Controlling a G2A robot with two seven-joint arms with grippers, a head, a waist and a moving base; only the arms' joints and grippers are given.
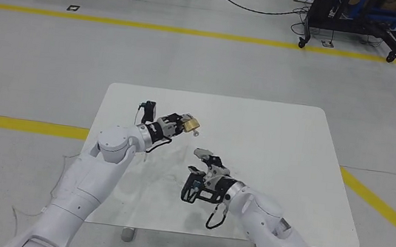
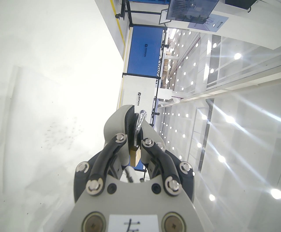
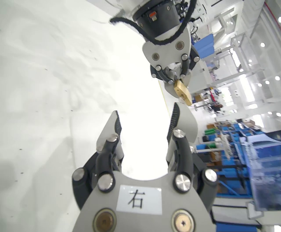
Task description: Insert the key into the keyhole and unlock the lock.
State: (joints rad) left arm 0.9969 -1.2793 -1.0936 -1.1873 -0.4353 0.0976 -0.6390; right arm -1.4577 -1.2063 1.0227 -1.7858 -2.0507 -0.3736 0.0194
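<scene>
Above the white counter [image 1: 276,155], the left end effector [image 1: 181,125] grasps a brass padlock [image 1: 192,125]. The right end effector [image 3: 146,114] is released.

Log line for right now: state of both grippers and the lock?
left gripper: shut on padlock, held over table | right gripper: open, empty, facing padlock, apart from it

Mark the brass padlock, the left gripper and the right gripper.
brass padlock [image 3: 184,94], right wrist view, on its gold body.
left gripper [image 2: 137,117], left wrist view, midway between its fingertips.
right gripper [image 3: 146,111], right wrist view, midway between its open fingers.
</scene>
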